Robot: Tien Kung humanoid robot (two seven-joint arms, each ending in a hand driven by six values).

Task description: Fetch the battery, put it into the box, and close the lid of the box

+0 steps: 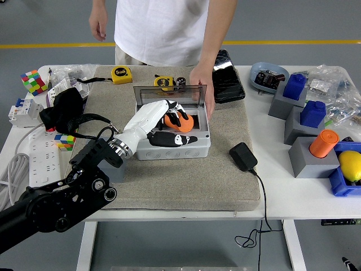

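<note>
The left hand (163, 116) reaches in from the near left over the grey box (172, 145), which sits on the tan mat (225, 180) in the middle of the worktop (293, 197). Its white fingers (176, 108) curl around the orange battery (179, 122), which lies inside the box's open cavity, toward its middle. The fingers close on it from the left and above; whether they grip it firmly or are only loosely wrapped is hard to tell from this height. The battery's long axis appears to run roughly left to right along the box. The clear lid (169, 93) stands upright on the far side, hinged behind the cavity, and a person's hand (202, 84) steadies it at the far right corner. The right hand is out of view, so the left is the one placed to reach back to the lid.
</note>
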